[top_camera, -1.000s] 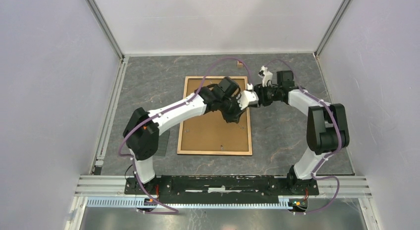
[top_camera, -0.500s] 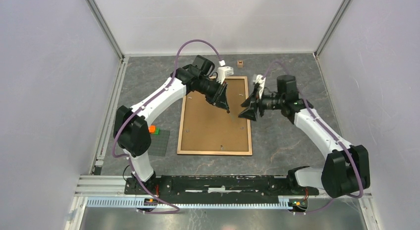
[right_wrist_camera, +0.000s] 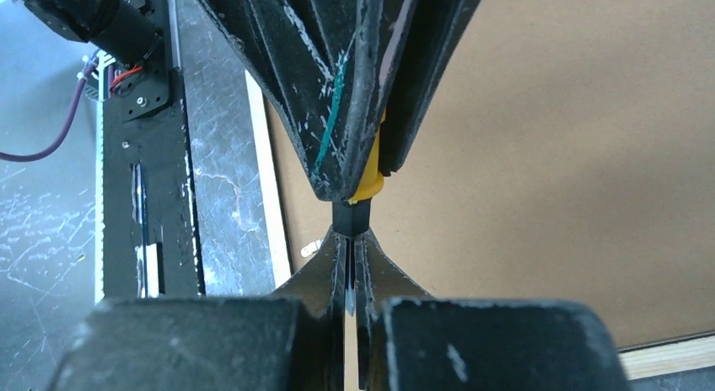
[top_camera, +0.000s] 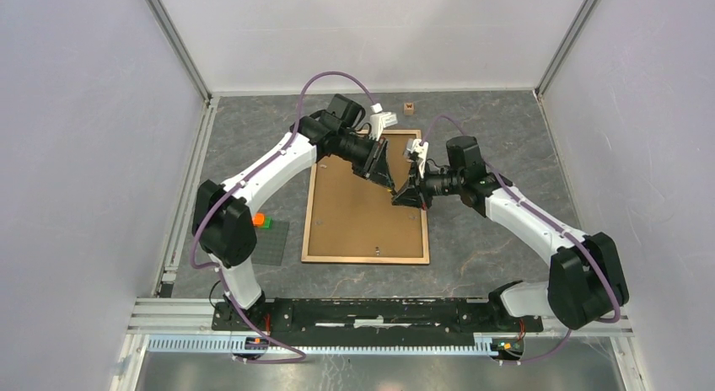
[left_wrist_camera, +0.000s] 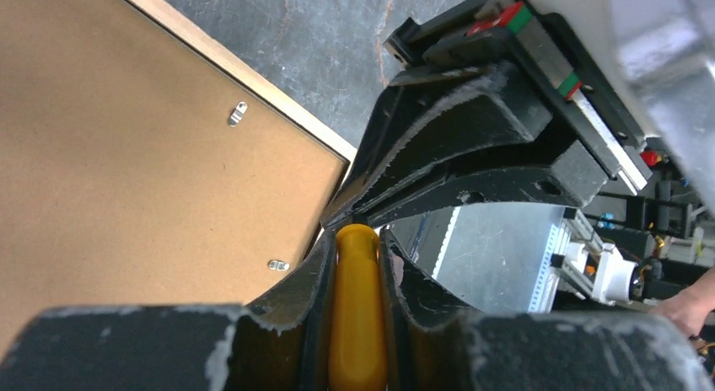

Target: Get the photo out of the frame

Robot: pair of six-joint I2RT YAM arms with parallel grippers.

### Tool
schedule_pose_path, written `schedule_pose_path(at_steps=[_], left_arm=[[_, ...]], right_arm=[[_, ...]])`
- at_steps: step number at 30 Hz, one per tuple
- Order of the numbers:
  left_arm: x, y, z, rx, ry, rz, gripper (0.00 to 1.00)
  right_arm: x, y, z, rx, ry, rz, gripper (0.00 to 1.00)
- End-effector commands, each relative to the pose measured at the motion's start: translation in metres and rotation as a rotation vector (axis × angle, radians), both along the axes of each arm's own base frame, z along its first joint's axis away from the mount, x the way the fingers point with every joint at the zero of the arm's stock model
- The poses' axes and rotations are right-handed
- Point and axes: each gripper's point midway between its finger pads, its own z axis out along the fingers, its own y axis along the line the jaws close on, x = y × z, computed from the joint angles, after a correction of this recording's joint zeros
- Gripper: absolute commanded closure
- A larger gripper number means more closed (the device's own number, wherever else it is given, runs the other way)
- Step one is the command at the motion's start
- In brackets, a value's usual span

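The frame (top_camera: 362,227) lies face down on the table, brown fibreboard back up, edged in light wood (left_wrist_camera: 253,83). The photo is hidden under that back. My left gripper (top_camera: 389,184) hovers over the frame's far right part, shut on a yellow tool handle (left_wrist_camera: 357,324). A black collar (right_wrist_camera: 350,216) and a thin blade run out of the handle (right_wrist_camera: 372,179). My right gripper (top_camera: 399,198) meets the left one tip to tip and is shut on that blade (right_wrist_camera: 349,277). Small metal turn clips (left_wrist_camera: 238,113) sit along the back's edge.
A small wooden block (top_camera: 410,108) lies beyond the frame's far right corner. A dark grey baseplate (top_camera: 271,242) with an orange and a green brick (top_camera: 260,220) sits left of the frame. White walls enclose the table, and a metal rail (top_camera: 371,311) runs along the near edge.
My right gripper moved left from beside the frame's right edge to the left gripper's tip and shut on the tool's blade. Before that the left arm swung toward the frame's far end.
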Motion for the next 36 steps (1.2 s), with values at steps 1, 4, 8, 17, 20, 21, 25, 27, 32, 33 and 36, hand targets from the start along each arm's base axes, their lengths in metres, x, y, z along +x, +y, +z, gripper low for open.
schedule_pose_path(at_steps=[1,4,8,17,20,21,25,27,32,33,36], left_arm=[[0.011,0.004,0.044,-0.117,0.007,0.085,0.87],[0.027,0.009,0.052,-0.153,-0.005,0.148,0.48],[0.068,0.026,0.073,-0.24,-0.032,0.317,0.24],[0.086,0.028,0.076,-0.331,-0.028,0.402,0.31],[0.088,0.025,0.077,-0.344,-0.018,0.407,0.34],[0.088,0.024,0.076,-0.346,-0.012,0.405,0.38],[0.086,0.019,0.075,-0.35,0.003,0.397,0.56],[0.086,0.019,0.076,-0.356,0.008,0.401,0.69],[0.092,0.022,0.07,-0.33,-0.008,0.417,0.97],[0.094,0.026,0.068,-0.317,-0.012,0.425,0.98],[0.104,0.052,0.059,-0.254,-0.025,0.47,0.98]], right_arm=[[0.017,0.004,0.015,0.011,-0.061,-0.03,1.0],[0.03,0.007,0.026,0.044,-0.07,-0.088,1.0],[0.053,0.018,0.057,0.159,-0.057,-0.172,1.0],[0.07,0.035,0.077,0.358,0.132,-0.25,1.0],[0.07,0.037,0.077,0.387,0.17,-0.257,1.0],[0.071,0.038,0.077,0.393,0.18,-0.26,1.0],[0.071,0.041,0.079,0.407,0.188,-0.261,1.0],[0.071,0.042,0.078,0.407,0.195,-0.259,1.0],[0.072,0.041,0.075,0.391,0.194,-0.259,0.98],[0.074,0.039,0.072,0.371,0.191,-0.262,0.9],[0.086,0.026,0.062,0.289,0.137,-0.298,0.47]])
